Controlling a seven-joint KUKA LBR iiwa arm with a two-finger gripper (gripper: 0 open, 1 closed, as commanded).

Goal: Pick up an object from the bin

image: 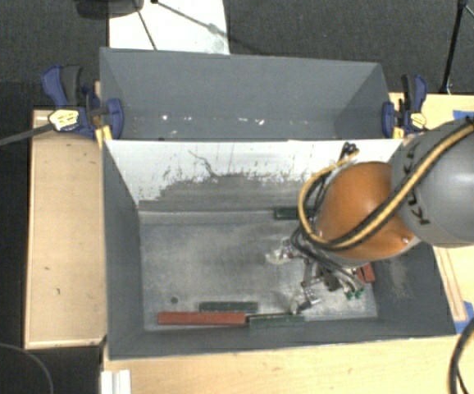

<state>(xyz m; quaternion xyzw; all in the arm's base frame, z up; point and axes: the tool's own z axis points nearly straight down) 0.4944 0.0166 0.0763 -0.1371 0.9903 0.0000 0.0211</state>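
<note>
My gripper (306,295) is low over the bin's floor at the front right, under the orange cover. Just below and to its left, a dark green bar (275,319) lies flat along the front wall. A small red block (366,273) sits to the gripper's right, partly hidden by the arm. Beside that block is a small green piece (354,294). Nothing shows between the gripper's tips.
A long red bar (202,319) lies along the front wall at the left. Just behind it is a dark green bar (227,306). A small dark piece (284,213) rests against the back wall. The arm covers the bin's right side.
</note>
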